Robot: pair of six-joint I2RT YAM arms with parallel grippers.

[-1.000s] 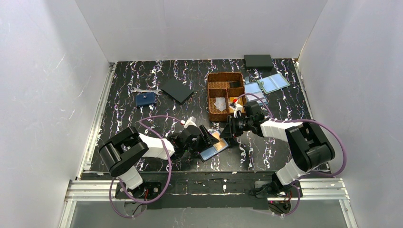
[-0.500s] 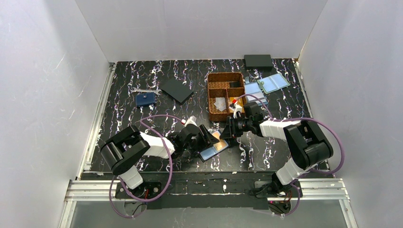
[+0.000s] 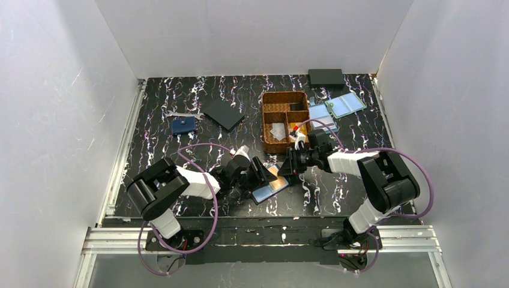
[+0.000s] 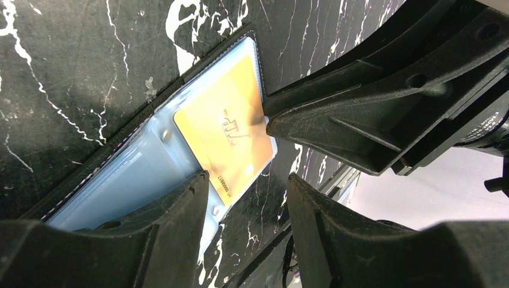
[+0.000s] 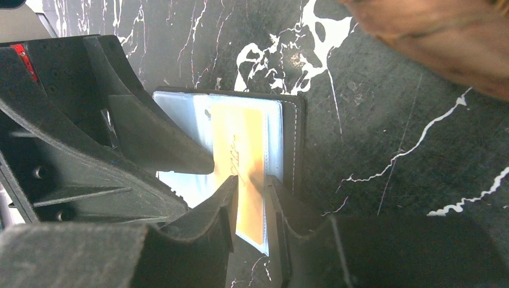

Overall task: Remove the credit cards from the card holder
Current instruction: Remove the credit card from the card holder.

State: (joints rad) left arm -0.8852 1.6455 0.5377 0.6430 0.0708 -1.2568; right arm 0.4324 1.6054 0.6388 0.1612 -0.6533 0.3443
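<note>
On the black marbled table [image 3: 168, 96], the card holder [image 3: 268, 191] lies open toward six o'clock in the overhead view, between the two arms. An orange-gold credit card [image 4: 231, 141] sits in the clear sleeve of its leaf on the right arm's side. The left gripper [image 4: 246, 201] reaches in from the holder's nine o'clock with its fingers about half open, one fingertip [image 4: 180, 198] resting on the pale blue sleeve and the other off the holder's edge. The right gripper [image 5: 252, 207] comes from two o'clock, fingers drawn narrow, its tips touching the card's face. Whether they pinch the card cannot be told. A brown divided basket [image 3: 266, 123] stands at the holder's twelve o'clock.
</note>
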